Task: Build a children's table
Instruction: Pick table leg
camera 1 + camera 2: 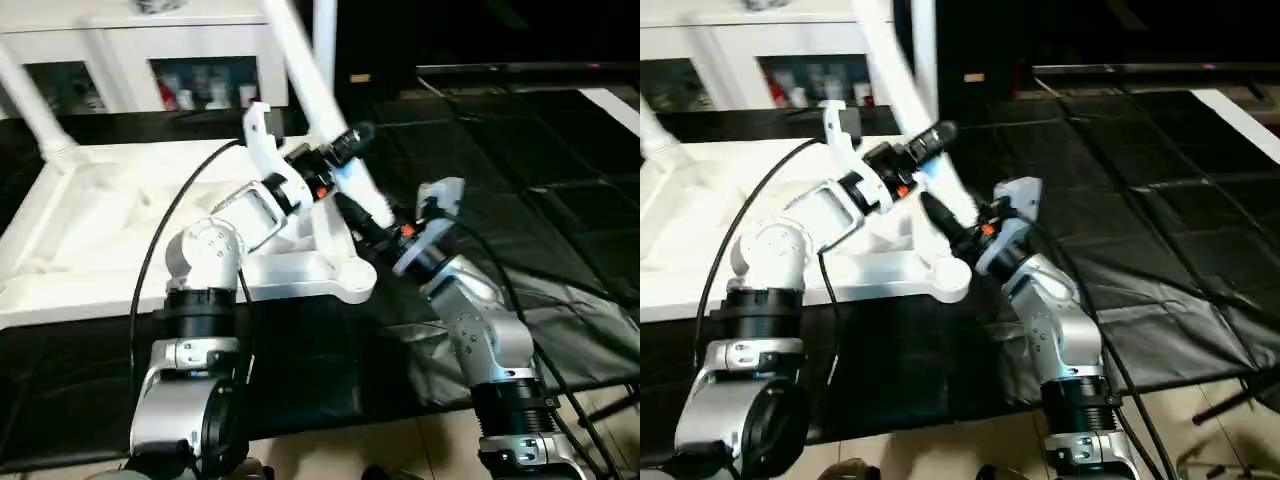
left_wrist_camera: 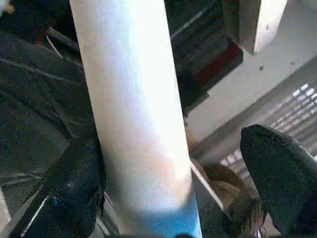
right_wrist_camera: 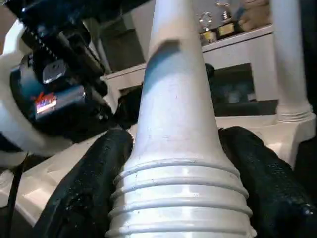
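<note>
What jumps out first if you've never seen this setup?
A long white table leg slants up across the middle, with the left gripper around its shaft and the right gripper clasping its ribbed base. Beneath them the white tabletop lies upside down on a black-covered work table, another leg already standing at its far-left corner.

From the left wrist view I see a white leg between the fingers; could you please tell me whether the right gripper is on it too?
Observer: Yes, the right gripper is shut on the leg at its ribbed end.
Operator: Thank you. Is the leg upright?
Observer: No, it leans, with its ribbed end near the top's near corner.
Operator: Is any other leg fitted?
Observer: A second leg stands at the far left corner.
</note>
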Available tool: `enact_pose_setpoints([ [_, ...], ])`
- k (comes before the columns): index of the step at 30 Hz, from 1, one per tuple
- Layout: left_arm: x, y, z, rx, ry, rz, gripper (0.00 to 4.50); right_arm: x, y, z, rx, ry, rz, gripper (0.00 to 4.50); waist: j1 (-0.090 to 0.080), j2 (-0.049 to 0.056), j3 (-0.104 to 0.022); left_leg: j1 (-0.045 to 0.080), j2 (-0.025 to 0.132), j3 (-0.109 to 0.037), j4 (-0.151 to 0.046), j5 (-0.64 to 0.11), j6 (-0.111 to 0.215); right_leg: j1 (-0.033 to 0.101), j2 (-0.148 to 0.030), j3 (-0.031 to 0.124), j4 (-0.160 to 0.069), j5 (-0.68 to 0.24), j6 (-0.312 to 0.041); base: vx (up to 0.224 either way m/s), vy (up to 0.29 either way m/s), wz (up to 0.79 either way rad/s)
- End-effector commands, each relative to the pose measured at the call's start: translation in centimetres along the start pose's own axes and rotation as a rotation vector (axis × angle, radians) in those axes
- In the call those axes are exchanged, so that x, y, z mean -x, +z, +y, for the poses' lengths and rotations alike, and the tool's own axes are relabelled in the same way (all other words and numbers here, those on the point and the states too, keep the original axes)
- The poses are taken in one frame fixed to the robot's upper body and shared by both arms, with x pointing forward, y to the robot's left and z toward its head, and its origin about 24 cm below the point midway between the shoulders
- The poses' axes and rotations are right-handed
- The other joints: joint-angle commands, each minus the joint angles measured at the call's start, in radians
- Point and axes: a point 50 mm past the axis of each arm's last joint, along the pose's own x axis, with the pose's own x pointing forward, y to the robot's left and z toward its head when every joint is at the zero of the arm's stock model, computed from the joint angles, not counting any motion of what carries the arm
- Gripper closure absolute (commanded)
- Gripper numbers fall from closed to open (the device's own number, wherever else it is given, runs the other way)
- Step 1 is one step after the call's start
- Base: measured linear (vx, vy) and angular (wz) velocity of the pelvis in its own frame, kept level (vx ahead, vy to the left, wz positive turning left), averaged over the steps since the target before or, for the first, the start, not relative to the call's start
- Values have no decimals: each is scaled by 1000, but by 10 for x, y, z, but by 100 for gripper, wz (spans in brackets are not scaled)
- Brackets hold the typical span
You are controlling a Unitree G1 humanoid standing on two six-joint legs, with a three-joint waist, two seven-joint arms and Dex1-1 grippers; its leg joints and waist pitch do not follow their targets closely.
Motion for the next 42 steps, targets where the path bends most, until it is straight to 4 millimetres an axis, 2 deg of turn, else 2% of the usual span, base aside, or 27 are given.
enact_pose_setpoints([
  [1, -4, 6, -6, -2, -22, -10, 0, 0, 7, 5, 54, 29, -17, 171, 4, -10, -102, 10, 37, -15, -66, -78, 61, 72, -86, 78, -79, -327, -7, 0, 0, 0],
  [2, -4, 9, -5, 4, -23, -25, 29, -1, 6, 7, 62, 45, -5, 171, 6, -10, -104, 8, 36, -15, -66, -72, 60, 74, -85, 78, -77, -322, -4, 0, 0, 0],
  [6, -3, 16, -8, 25, -41, -69, 42, 0, 0, 5, 116, 37, 41, 171, 11, -9, -106, 7, 38, -16, -66, -66, 55, 73, -88, 80, -73, -297, -9, 0, 0, 0],
  [11, -3, 17, -13, 37, -58, -68, 90, -1, -4, 5, 144, 38, 63, 171, 13, -11, -106, 7, 36, -15, -65, -69, 58, 76, -88, 80, -73, -300, -11, 0, 0, 0],
  [13, -3, 17, -12, 43, -52, -67, 120, -1, -4, 4, 152, 38, 70, 171, 15, -9, -106, 8, 38, -16, -65, -66, 60, 74, -86, 80, -73, -298, -11, 0, 0, 0],
  [16, -4, 19, -12, 49, -44, -75, 130, -1, -4, 3, 167, 40, 77, 171, 19, -8, -107, 8, 40, -17, -65, -63, 60, 74, -87, 80, -70, -282, -17, 0, 0, 0],
  [18, -4, 20, -12, 49, -44, -78, 163, -1, -4, 3, 174, 41, 77, 171, 21, -8, -107, 8, 40, -17, -65, -65, 60, 74, -87, 81, -69, -277, -21, 0, 0, 0],
  [20, -5, 22, -13, 51, -44, -82, 171, -2, -4, 2, 182, 40, 76, 171, 23, -5, -107, 8, 40, -17, -64, -66, 60, 74, -88, 81, -68, -275, -26, 0, 0, 0],
  [23, -6, 23, -14, 52, -41, -84, 209, -2, -3, 2, 185, 40, 75, 171, 22, -6, -108, 8, 40, -17, -65, -69, 59, 75, -87, 81, -68, -270, -29, 0, 0, 0],
  [26, -7, 23, -13, 50, -34, -87, 220, -2, -4, 2, 195, 40, 79, 171, 23, -4, -108, 7, 39, -18, -64, -65, 60, 76, -87, 80, -66, -264, -28, 0, 0, 0],
  [27, -7, 23, -13, 50, -34, -88, 239, -2, -4, 2, 188, 48, 82, 102, 23, -4, -108, 7, 38, -17, -64, -66, 60, 76, -86, 80, -68, -265, -26, 0, 0, 0],
  [30, -8, 24, -14, 48, -35, -90, 247, -2, -4, 2, 181, 52, 83, 96, 23, -5, -107, 6, 38, -17, -64, -69, 61, 76, -86, 79, -69, -270, -25, 0, 0, 0],
  [32, -8, 25, -13, 43, -30, -94, 259, -3, -5, 3, 164, 62, 82, 60, 24, -6, -108, 7, 38, -17, -64, -69, 62, 77, -86, 79, -68, -271, -25, 0, 0, 0],
  [35, -8, 26, -12, 34, -13, -105, 260, -3, -5, 3, 170, 71, 91, 50, 23, -6, -108, 7, 41, -18, -64, -66, 63, 76, -87, 80, -67, -265, -31, 0, 0, 0],
  [36, -8, 27, -11, 30, -11, -105, 260, -3, -5, 4, 171, 81, 88, 24, 23, -7, -108, 7, 41, -18, -64, -65, 62, 76, -87, 80, -67, -264, -31, 0, 0, 0],
  [42, -5, 35, -4, -70, 47, -136, 261, -1, 1, -1, 188, 49, 28, 1, 21, -7, -108, 9, 41, -18, -65, -71, 61, 75, -87, 80, -69, -278, -21, 0, 0, 0],
])
